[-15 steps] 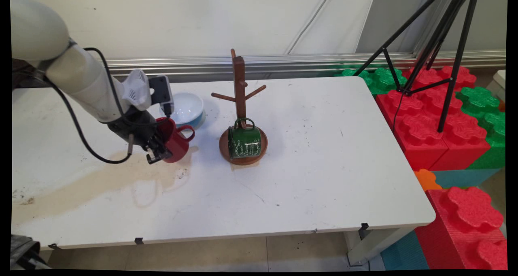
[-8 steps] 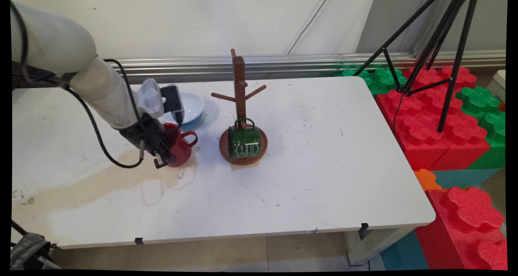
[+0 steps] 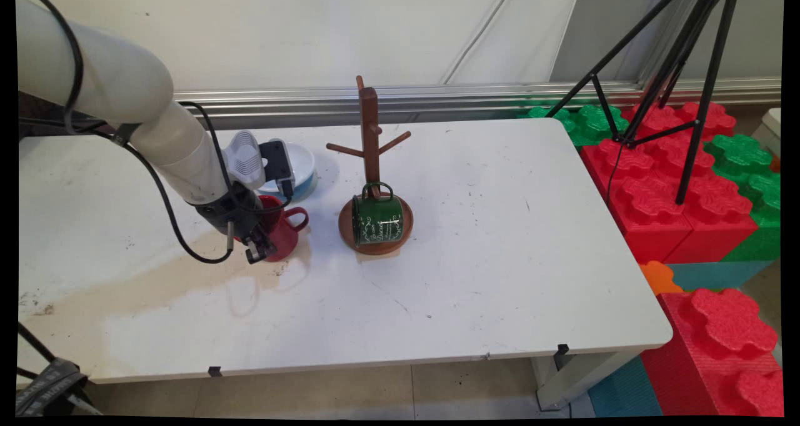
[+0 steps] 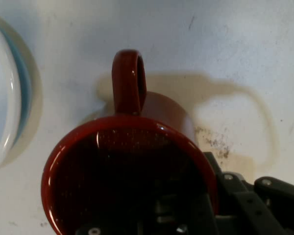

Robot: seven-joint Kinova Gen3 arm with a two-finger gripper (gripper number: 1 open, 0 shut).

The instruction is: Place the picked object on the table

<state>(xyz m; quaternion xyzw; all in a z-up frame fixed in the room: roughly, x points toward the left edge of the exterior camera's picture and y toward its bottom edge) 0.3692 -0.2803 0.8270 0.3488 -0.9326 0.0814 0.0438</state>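
**Red mug held at its rim**

Main view: the end effector grips a red mug low over the white surface, between a white bowl and a mug tree with a green mug.

Hand view: one finger sits outside the mug's rim, the other inside; the handle points away.

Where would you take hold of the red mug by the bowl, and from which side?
Probably by the rim wall on the near side, coming from above: the red mug has its mouth up and open, and its handle points toward the mug tree. The hand grips there now.
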